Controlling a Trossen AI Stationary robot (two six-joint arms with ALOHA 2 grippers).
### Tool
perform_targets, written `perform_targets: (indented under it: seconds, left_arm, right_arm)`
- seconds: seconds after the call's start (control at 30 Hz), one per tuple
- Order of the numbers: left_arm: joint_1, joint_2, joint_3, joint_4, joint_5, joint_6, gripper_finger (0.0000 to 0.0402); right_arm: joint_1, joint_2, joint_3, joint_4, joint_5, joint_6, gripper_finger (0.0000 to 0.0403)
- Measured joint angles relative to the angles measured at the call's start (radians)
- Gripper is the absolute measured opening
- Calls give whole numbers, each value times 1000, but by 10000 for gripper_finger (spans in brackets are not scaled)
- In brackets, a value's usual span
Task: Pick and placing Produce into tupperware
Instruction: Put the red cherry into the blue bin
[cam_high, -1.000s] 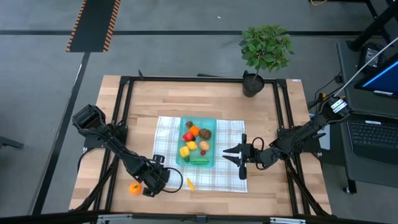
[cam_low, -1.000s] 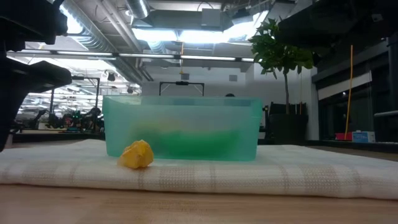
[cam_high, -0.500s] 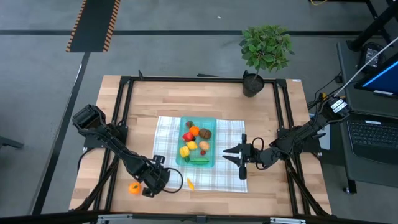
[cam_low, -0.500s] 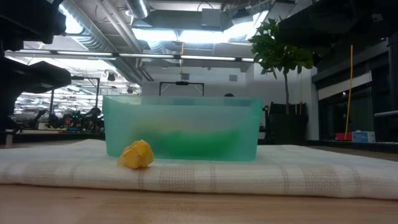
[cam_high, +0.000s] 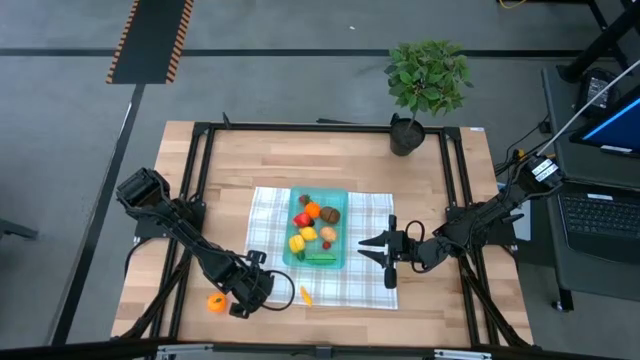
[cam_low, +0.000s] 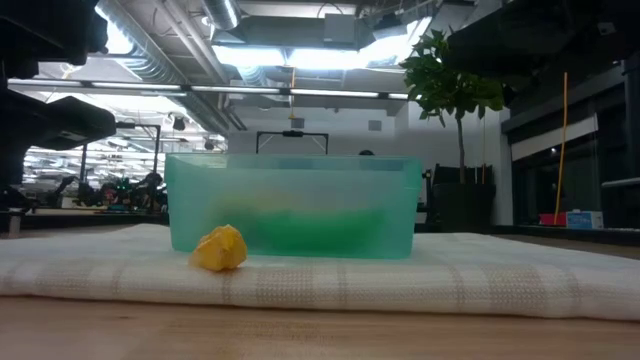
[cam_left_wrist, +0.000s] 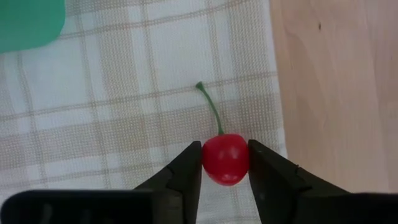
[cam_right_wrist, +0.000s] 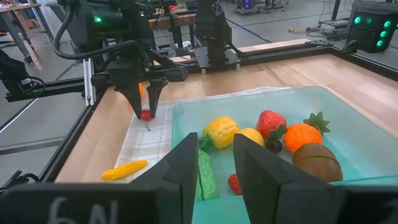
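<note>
While the left gripper (cam_left_wrist: 225, 163) sits low over the near-left corner of the checked cloth (cam_high: 268, 205), its two dark fingers (cam_left_wrist: 184, 171) press against either side of a red cherry (cam_left_wrist: 225, 158), whose green stem lies flat on the fabric pointing away from the gripper. The cherry rests on the cloth just inside the cloth's edge, with bare wooden table (cam_left_wrist: 336, 81) beside it. From the right wrist view the same gripper (cam_right_wrist: 144, 107) stands point-down over the small red fruit (cam_right_wrist: 146, 114).

The teal tupperware (cam_high: 340, 200) sits in the middle of the cloth, already holding a strawberry (cam_right_wrist: 271, 121), an orange (cam_right_wrist: 306, 137), a brown piece (cam_right_wrist: 317, 160), a yellow lemon-like piece (cam_right_wrist: 221, 132) and a green cucumber (cam_right_wrist: 207, 175). A yellow piece (cam_high: 305, 295) lies on the cloth near the container's near-left corner, and an orange piece (cam_high: 216, 302) lies on the bare table left of the cloth.

The right gripper (cam_high: 375, 243) waits just right of the tupperware, fingers (cam_right_wrist: 258, 168) narrowly parted and holding nothing. A potted plant (cam_high: 427, 80) stands at the far right of the table.
</note>
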Motion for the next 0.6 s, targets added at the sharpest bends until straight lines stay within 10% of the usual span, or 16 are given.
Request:
perform_targets:
  seconds: [0.6]
  left_arm:
    - [2,-100,0,-44,24,3,85]
  right_arm:
    - [0,0,0,0,0,0,104]
